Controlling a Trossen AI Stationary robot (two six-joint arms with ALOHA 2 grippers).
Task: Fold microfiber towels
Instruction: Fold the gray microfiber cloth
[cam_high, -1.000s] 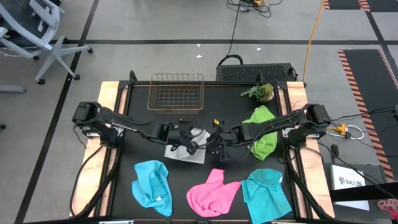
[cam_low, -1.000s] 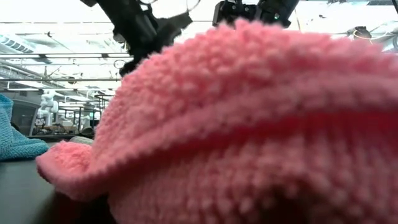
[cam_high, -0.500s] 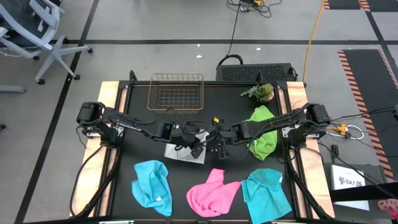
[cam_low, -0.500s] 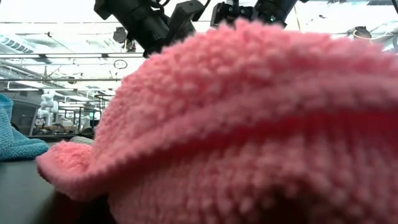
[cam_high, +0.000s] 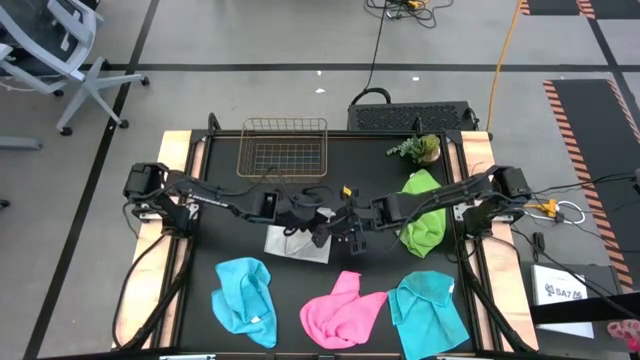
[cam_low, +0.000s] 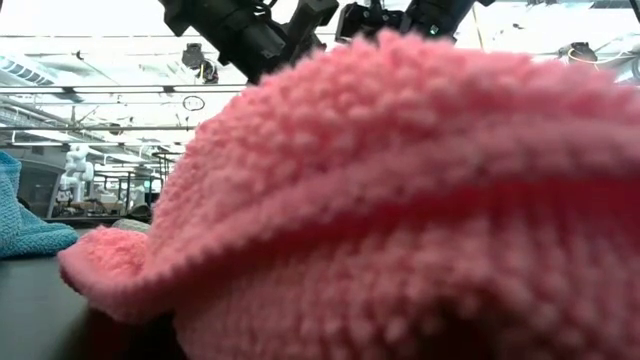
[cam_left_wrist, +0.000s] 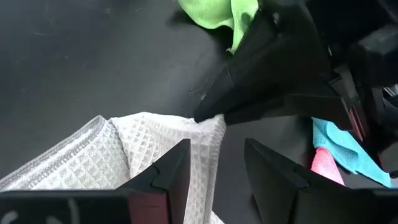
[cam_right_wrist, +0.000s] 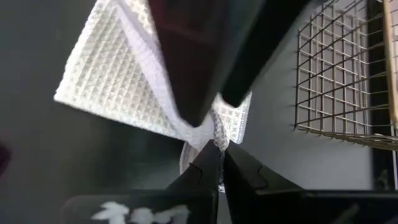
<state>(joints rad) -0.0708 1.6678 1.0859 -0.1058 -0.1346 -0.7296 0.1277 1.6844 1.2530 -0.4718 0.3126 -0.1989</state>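
Note:
The white-grey waffle towel (cam_high: 297, 245) lies mid-table with its main part flat on the black top. My left gripper (cam_left_wrist: 217, 168) hovers open just over the towel's right edge, one finger on each side of that edge, and I see no touch. My right gripper (cam_right_wrist: 221, 155) is shut on the towel right beside it, tip to tip with my left gripper (cam_high: 318, 222). Along the near edge lie a cyan towel (cam_high: 245, 298), a pink towel (cam_high: 342, 308) and a second cyan towel (cam_high: 430, 305). A lime green towel (cam_high: 422, 220) lies at the right. My right gripper pinches the white towel's bunched edge at a corner (cam_left_wrist: 208, 124) between its two fingertips (cam_left_wrist: 214, 112). The fingers come slanting down from the table's right. That corner is drawn up into a small peak (cam_right_wrist: 204, 134), and the remainder of the towel lies on the table.
A copper wire basket (cam_high: 284, 150) stands at the far edge, and a small green plant (cam_high: 420, 148) sits at the far right. In the low view the pink towel (cam_low: 400, 200) fills nearly the whole picture, so the middle of the table is hidden there.
My left gripper has opened, let go of the white towel, and gone a little up and toward the table's right, closer to my right gripper. The towel's raised far-right part has come down, and the towel now lies more compact. My right gripper has kept its hold.

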